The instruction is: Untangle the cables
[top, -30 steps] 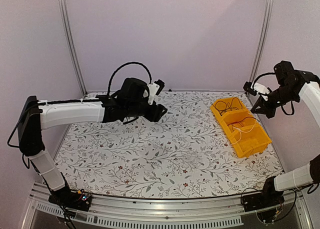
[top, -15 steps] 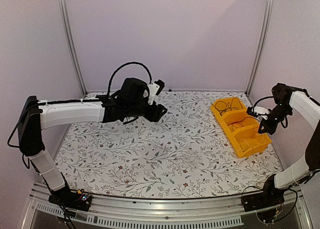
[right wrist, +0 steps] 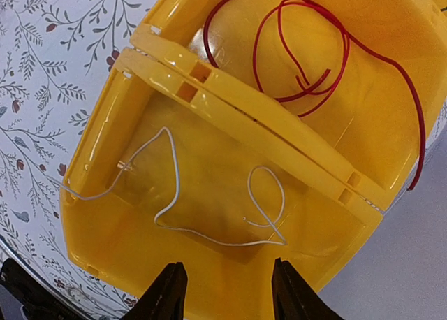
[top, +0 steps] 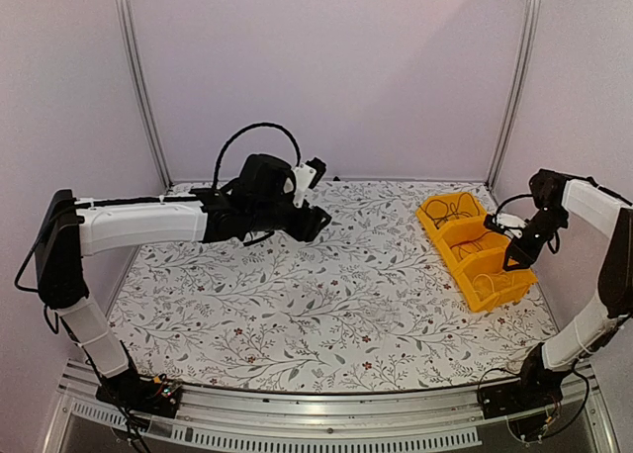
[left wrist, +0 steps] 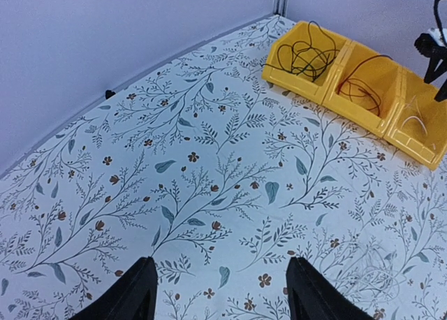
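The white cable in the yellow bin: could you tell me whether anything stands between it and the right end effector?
Nothing visible does. The open right end effector hangs over the compartment holding the white cable; the divider of the yellow bin lies beyond it.

Lab test cell: aluminium frame [top: 135,77], plain panels [top: 326,67], floral tabletop [top: 336,295].

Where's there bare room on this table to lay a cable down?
The floral-patterned table is bare from the open left gripper across to the yellow three-compartment plastic bin, though faint thin loops may lie mid-front. Crowded: the bin, holding a thin black cable, red cable and white cable, with the right gripper over its nearest compartment.
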Motion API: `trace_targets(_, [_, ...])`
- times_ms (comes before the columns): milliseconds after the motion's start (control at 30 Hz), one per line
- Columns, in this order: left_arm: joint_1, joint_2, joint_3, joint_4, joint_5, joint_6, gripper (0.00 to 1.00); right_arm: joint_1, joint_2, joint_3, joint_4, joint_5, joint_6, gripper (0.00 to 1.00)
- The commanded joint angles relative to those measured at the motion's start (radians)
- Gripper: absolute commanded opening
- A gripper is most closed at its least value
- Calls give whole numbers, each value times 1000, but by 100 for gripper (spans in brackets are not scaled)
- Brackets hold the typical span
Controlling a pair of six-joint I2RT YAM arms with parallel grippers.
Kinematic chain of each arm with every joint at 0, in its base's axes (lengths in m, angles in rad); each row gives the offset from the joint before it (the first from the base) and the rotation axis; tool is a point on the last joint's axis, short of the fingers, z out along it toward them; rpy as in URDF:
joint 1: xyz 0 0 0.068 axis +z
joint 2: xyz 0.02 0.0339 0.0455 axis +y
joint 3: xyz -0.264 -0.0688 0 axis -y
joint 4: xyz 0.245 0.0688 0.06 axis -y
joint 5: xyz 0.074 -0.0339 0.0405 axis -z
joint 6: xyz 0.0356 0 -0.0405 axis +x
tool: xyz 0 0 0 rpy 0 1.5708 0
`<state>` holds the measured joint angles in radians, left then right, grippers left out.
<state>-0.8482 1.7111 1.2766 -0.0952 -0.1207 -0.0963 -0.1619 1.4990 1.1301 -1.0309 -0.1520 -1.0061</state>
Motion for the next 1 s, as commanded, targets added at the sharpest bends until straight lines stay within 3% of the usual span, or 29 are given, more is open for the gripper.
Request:
trace_targets(0, [-9,8,26,-1,3,15,65,10,-53,72,-27,-7,35,47])
trace_targets(267, [-8,21,31,-12,28,8,66,282,-136,-33,-24,-65,87,47])
trace_targets(367, [-7,25,24,-10,72,0,74,364,-126,-29,-1,-167,119,47])
trace_targets(700, [-4,114,69,-57,139,-71,73,634,63,10,116,-400,247,46])
trace_targets(967, [-1,108,66,-57,124,-72,74,775,183,-6,198,-400,289,45])
